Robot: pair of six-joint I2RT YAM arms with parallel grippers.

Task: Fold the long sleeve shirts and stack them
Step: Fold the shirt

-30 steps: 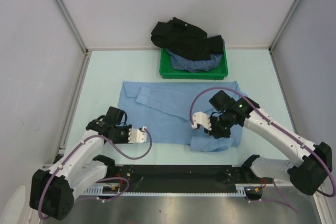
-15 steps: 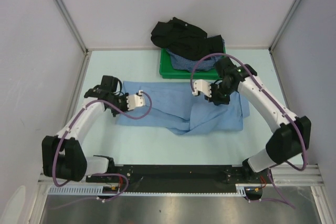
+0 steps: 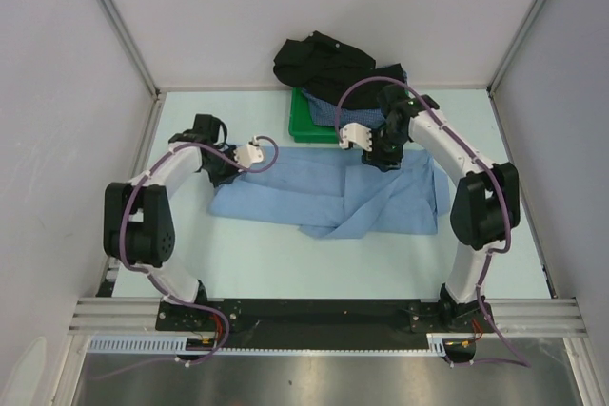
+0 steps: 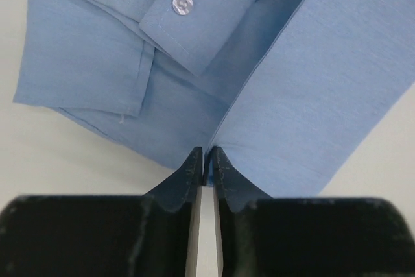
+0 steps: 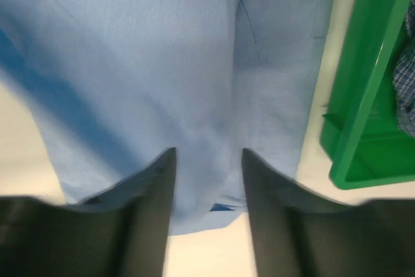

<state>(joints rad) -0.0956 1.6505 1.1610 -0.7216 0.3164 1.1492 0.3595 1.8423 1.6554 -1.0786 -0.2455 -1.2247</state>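
The light blue shirt (image 3: 381, 202) lies folded into a long band across the middle of the table. My left gripper (image 3: 249, 152) is at its far left edge. In the left wrist view the jaws (image 4: 207, 160) are almost together, pinching a fold edge of the shirt (image 4: 311, 82), with a buttoned cuff (image 4: 182, 3) beyond. My right gripper (image 3: 352, 135) hovers at the shirt's far edge next to the tray. Its jaws (image 5: 208, 154) stand apart over the cloth (image 5: 194, 63), gripping nothing. The black shirt (image 3: 324, 62) and the checked shirt (image 3: 328, 113) are piled in the tray.
The green tray (image 3: 303, 128) stands at the back centre, its rim (image 5: 369, 63) close behind my right gripper. White walls enclose the table on three sides. Both arms reach far out from their bases.
Both grippers carried the shirt's near edge to the far side, folding it in half. The right jaws have opened and let go of the cloth.
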